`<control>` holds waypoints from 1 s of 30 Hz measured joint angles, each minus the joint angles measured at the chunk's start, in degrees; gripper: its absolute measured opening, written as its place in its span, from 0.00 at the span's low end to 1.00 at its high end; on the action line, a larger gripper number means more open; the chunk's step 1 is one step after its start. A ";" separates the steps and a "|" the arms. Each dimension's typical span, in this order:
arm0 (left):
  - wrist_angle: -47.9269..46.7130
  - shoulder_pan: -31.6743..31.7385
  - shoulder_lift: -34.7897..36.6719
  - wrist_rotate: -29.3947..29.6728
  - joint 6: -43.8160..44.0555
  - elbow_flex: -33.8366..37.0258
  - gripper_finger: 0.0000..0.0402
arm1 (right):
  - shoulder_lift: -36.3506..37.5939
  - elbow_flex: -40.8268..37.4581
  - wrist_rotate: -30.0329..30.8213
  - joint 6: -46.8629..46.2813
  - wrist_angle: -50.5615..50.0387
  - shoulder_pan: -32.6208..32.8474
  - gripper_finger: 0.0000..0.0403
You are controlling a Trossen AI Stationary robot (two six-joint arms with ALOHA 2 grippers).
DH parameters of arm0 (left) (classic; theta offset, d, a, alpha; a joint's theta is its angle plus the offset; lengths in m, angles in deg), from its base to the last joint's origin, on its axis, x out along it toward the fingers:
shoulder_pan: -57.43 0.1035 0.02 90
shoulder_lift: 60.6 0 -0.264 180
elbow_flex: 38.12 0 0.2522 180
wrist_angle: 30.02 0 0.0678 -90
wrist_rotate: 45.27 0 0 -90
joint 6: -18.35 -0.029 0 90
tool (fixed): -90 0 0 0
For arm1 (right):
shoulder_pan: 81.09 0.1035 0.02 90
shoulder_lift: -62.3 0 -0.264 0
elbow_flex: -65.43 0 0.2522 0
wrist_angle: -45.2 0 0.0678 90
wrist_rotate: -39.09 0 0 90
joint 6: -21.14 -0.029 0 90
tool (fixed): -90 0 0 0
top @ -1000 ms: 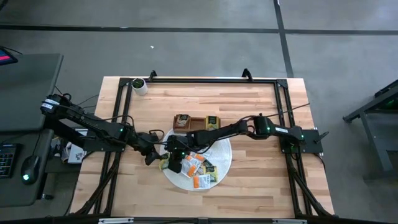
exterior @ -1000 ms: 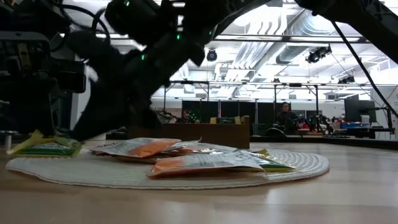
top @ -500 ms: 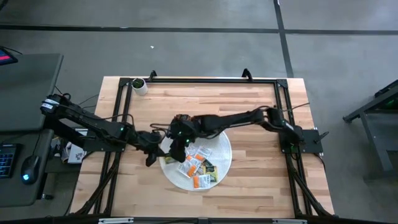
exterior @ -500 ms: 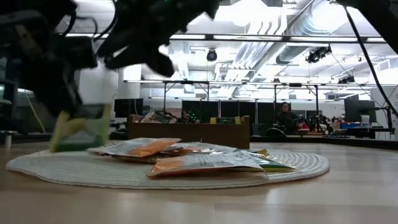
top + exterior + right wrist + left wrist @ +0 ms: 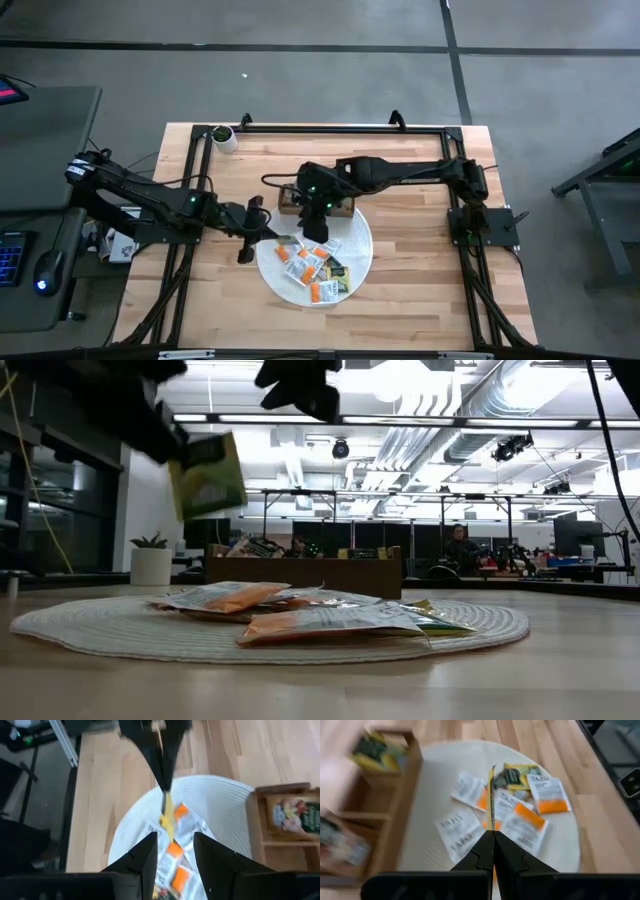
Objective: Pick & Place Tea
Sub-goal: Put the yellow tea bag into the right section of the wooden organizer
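High view: left gripper (image 5: 268, 232) pinched thin yellow-green tea packet (image 5: 490, 795) edge-on above round white woven mat (image 5: 360, 262); right gripper (image 5: 315, 226) spread, empty, nr brown wooden tray (image 5: 289, 205). Mid-carry; next prob. handover to right gripper.

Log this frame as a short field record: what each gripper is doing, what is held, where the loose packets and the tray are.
left gripper: shut on a yellow-green tea packet, held edge-on, lifted above the mat
right gripper: open, holds nothing, above the mat's tray-side edge
round white mat: middle of the table, bears the loose packets
loose packets: orange, white and green ones lying flat in a cluster
wooden tray: just beyond the mat, packets in its compartments
white pot with a plant: far left corner of the table
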 joint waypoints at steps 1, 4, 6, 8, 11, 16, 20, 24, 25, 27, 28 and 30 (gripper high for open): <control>-1.32 0.42 -0.04 0.24 -1.39 -1.46 0.00 | 0.21 0.00 0.04 0.69 -0.76 -0.02 0.31; -4.67 2.51 -0.11 0.45 -4.85 -5.52 0.00 | 0.52 0.00 0.06 3.12 -0.47 0.43 0.31; -5.89 4.00 -0.12 0.54 -6.48 -7.73 0.00 | 0.52 0.00 0.08 4.55 -0.33 0.99 0.31; -7.21 5.35 -0.11 0.33 -8.10 -9.47 0.00 | 0.52 0.00 0.91 5.55 0.38 1.47 0.31; -8.64 6.71 -0.11 -0.63 -9.78 -10.88 0.00 | 0.52 0.00 2.34 6.09 1.81 1.91 0.31; -9.26 6.90 -0.11 -1.21 -10.34 -11.10 0.00 | 0.52 0.00 4.04 6.11 3.87 1.99 0.35; -10.65 6.82 -0.13 -1.26 -10.34 -11.10 0.00 | 0.52 0.00 6.52 6.13 4.75 2.01 0.47; -10.92 6.82 -0.13 -1.26 -10.18 -11.10 0.00 | 0.52 0.00 7.03 6.11 5.55 2.01 0.60; -10.96 6.82 -0.13 -1.26 -10.14 -11.10 0.00 | 0.51 0.00 7.31 6.14 5.55 1.99 0.62; -10.95 6.82 -0.13 -1.31 -10.14 -11.10 0.00 | 0.20 0.00 8.21 6.15 5.64 1.99 0.66; -10.95 6.82 -0.13 -1.32 -10.12 -11.10 0.00 | 0.07 -0.02 8.69 6.11 5.55 1.99 0.66; -10.94 6.82 -0.13 -1.32 -10.12 -11.10 0.00 | -0.88 -0.02 8.90 6.13 6.02 1.99 0.67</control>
